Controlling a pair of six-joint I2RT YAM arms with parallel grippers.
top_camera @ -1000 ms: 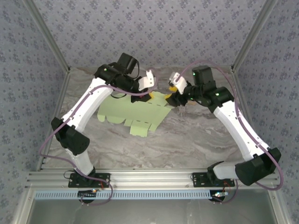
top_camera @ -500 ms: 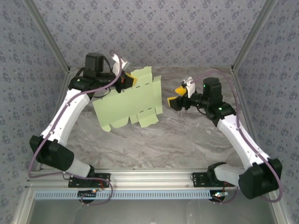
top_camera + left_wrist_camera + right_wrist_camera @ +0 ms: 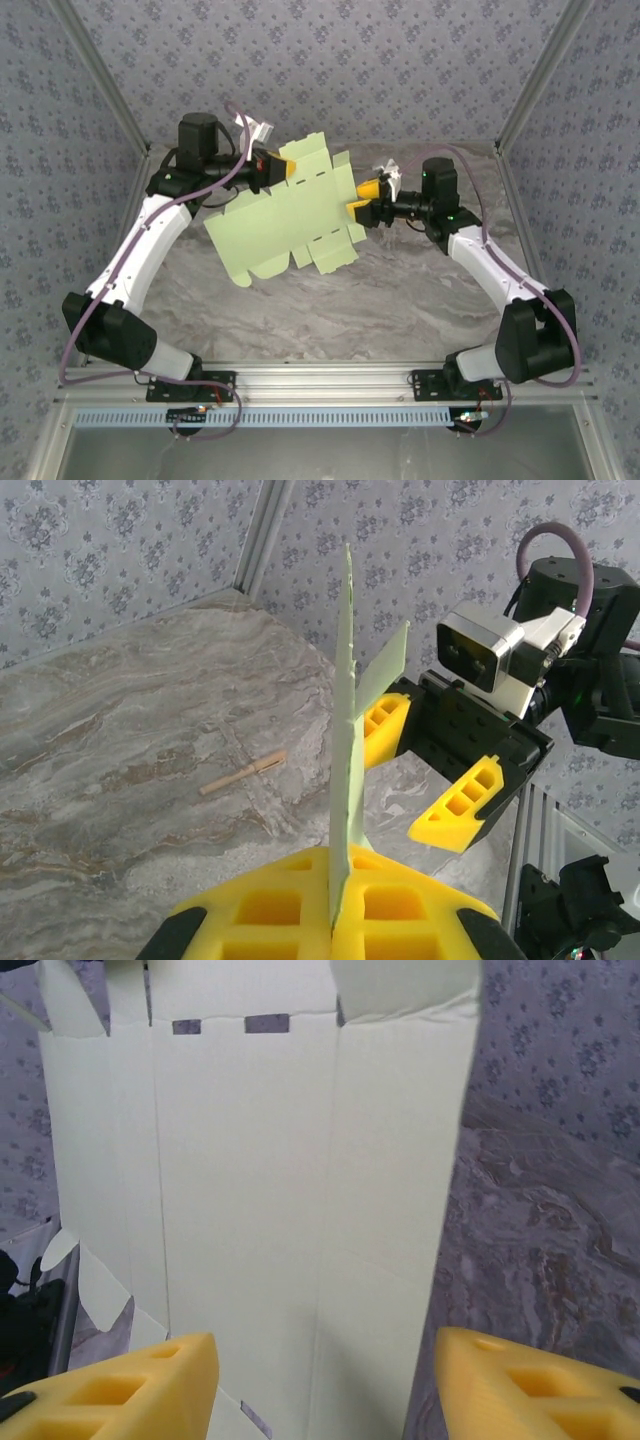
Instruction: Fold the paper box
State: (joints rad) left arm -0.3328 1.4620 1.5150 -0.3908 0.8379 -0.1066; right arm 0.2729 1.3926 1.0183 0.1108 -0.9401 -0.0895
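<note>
The paper box is seen as a flat, unfolded sheet of pale green card with flaps along its lower edge. It is held up above the desk, pinched at its upper edge by the closed left pincer. From the left wrist the sheet is viewed edge-on, clamped upright between the yellow fingers, with one flap bent out towards the right pincer. A thin tan stick is left lying on the desk beyond.

A second ago the sheet was held lower; now it is lifted higher. Half a second ago the right pincer was kept a little apart from it; now it is brought up to the sheet's right edge.

The left arm is reached forward with its wrist turned inward. The right arm is stretched leftward, and its pincer is held open, facing the card's flat side; whether it touches cannot be told.
</note>
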